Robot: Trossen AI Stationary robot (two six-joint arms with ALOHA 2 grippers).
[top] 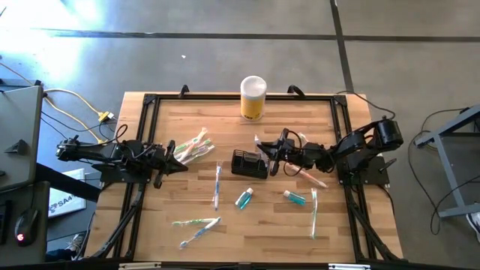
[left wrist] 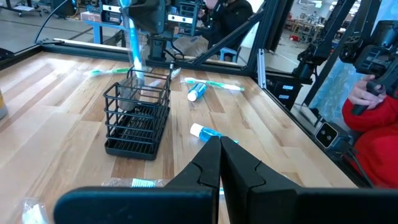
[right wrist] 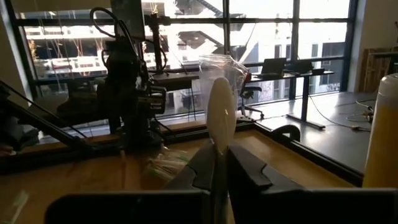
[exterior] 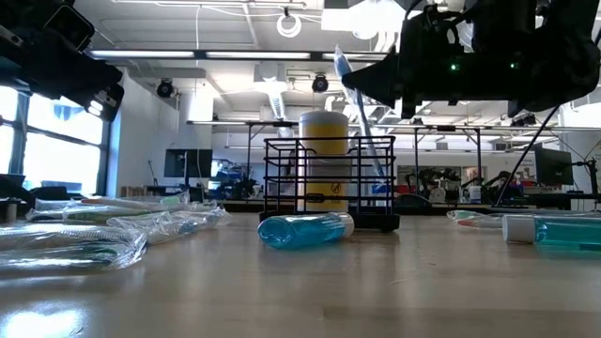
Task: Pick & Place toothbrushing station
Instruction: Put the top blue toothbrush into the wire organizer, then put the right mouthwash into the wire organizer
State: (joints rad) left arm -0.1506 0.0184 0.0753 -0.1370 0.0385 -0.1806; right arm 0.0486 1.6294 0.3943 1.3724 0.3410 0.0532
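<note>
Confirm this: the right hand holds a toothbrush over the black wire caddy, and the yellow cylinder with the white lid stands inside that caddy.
Wrong on the cylinder. The high view shows the yellow cylinder standing apart from the black wire caddy, near the table's far edge. The right hand does hold a toothbrush over the caddy.

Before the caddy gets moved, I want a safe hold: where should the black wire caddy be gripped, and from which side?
Probably the top rim wire of the black wire caddy, at the end facing the left arm, coming straight down. It stands upright and open-topped, so fingers can straddle a thin wall. The right gripper holds a toothbrush over the other end.
</note>
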